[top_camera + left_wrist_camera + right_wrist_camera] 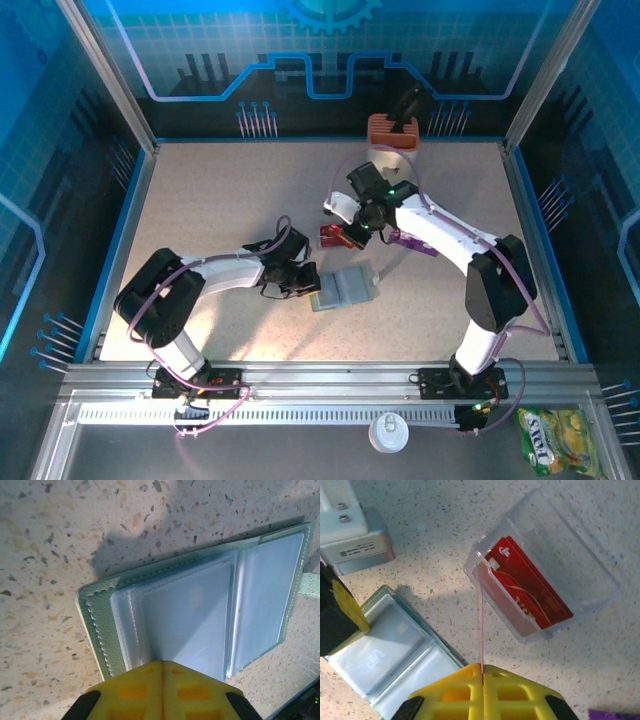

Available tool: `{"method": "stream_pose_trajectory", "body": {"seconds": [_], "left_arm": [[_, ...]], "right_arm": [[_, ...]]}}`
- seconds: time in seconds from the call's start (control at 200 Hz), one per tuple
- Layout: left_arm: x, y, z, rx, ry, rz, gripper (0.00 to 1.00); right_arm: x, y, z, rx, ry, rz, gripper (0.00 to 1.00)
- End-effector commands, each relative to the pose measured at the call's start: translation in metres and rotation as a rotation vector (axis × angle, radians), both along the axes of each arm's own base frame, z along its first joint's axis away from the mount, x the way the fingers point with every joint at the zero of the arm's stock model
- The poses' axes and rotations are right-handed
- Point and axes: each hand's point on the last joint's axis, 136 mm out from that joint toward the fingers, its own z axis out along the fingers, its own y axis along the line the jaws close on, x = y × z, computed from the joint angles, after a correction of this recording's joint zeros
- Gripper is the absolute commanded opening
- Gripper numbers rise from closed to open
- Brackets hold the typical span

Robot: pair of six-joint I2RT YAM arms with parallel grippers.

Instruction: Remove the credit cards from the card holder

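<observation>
Both clenched — right claw (pixel 481 667) pinches edge-on credit card (pixel 480 625); left claw (pixel 162 663) at card holder (pixel 200 610) — grip hidden.

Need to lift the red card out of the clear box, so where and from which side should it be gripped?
Take the red card by its upper long edge, coming down through the open top of the clear box. It seems to lean on edge against one wall, so that thin edge stands free for a pincer to straddle, while the walls likely block a sideways approach.

Bare tabletop (pixel 220 190) far left, orange block (pixel 392 130) at rear edge; card holder (pixel 343 288) centre
</observation>
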Motion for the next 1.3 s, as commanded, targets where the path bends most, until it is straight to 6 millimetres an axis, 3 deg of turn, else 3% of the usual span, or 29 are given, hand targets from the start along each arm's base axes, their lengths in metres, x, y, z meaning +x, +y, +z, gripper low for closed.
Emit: {"method": "stream_pose_trajectory", "body": {"seconds": [0.0, 0.29, 0.725, 1.046, 1.146, 1.296], "left_arm": [[0.002, 0.013, -0.006, 0.068, 0.004, -0.001, 0.07], [0.005, 0.014, 0.001, 0.067, -0.009, -0.013, 0.07], [0.006, 0.012, 0.013, 0.047, -0.021, -0.007, 0.09], [0.006, 0.015, 0.020, 0.052, -0.039, 0.002, 0.10], [0.006, 0.017, 0.020, 0.056, -0.041, 0.006, 0.11], [0.006, 0.018, 0.019, 0.059, -0.038, 0.009, 0.11]], "right_arm": [[0.006, -0.002, -0.004, -0.104, -0.034, 0.130, 0.00], [0.022, 0.002, -0.014, -0.180, 0.009, 0.292, 0.00], [0.047, -0.002, -0.017, -0.194, 0.012, 0.322, 0.00], [0.045, 0.000, -0.037, -0.197, 0.093, 0.360, 0.00], [0.047, 0.002, -0.036, -0.198, 0.100, 0.339, 0.13], [0.056, 0.004, -0.026, -0.204, 0.047, 0.301, 0.21]]}}
